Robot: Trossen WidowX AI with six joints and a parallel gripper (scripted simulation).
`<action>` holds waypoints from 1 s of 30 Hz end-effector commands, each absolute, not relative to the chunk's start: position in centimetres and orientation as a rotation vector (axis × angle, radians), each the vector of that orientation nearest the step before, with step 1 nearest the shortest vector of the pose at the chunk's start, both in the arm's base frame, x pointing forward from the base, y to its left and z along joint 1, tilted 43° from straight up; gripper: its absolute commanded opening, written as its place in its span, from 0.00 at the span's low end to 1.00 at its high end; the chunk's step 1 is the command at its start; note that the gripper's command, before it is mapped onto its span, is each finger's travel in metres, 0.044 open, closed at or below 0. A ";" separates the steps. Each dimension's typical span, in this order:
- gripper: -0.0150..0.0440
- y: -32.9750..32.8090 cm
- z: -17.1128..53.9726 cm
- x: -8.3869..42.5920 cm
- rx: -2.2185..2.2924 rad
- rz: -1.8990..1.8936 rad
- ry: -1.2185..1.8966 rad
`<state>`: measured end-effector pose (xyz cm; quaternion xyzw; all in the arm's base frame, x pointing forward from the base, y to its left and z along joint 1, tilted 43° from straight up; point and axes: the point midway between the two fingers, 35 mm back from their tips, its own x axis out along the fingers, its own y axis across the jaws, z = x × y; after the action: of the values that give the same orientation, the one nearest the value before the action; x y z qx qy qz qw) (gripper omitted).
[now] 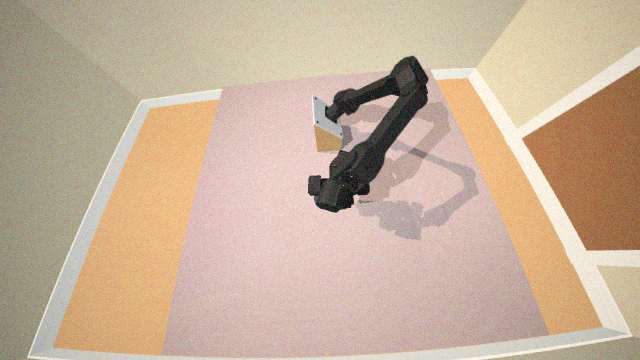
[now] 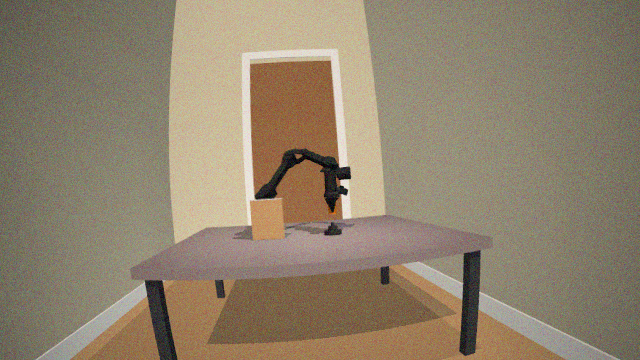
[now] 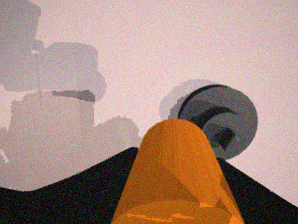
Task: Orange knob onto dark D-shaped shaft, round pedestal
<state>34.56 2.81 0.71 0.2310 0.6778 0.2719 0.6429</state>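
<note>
The orange knob (image 3: 175, 155) (image 2: 335, 212) is between the fingers of my gripper (image 2: 331, 206), which is shut on it. The gripper points down and holds the knob in the air above the round pedestal (image 2: 333, 231) (image 3: 246, 112). The pedestal is dark and stands on the table. In the wrist view its dark shaft (image 3: 224, 138) shows just right of the knob, and the knob hides the pedestal's lower left edge. In the top view the arm's hand hides both knob and pedestal. The knob's hole and the shaft's flat side cannot be made out.
The arm's base sits on an orange-sided block (image 1: 328, 139) (image 2: 267, 220) with a pale sloped top, left of the pedestal in the exterior view. The pinkish table (image 1: 250, 240) (image 2: 240, 257) carries the arm's shadows.
</note>
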 end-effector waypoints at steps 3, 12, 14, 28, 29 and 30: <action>0.25 1.6 -0.7 34.4 0.524 0.620 1.541; 0.25 0.1 -3.1 33.9 0.527 0.626 1.539; 0.25 -0.1 -3.5 33.8 0.528 0.627 1.538; 0.25 1.4 -5.2 33.7 0.523 0.634 1.535; 0.25 1.3 -5.2 33.7 0.522 0.635 1.535; 0.25 1.3 -5.2 33.8 0.522 0.635 1.535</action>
<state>33.60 1.50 -5.31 0.2280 0.6767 0.2780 0.6425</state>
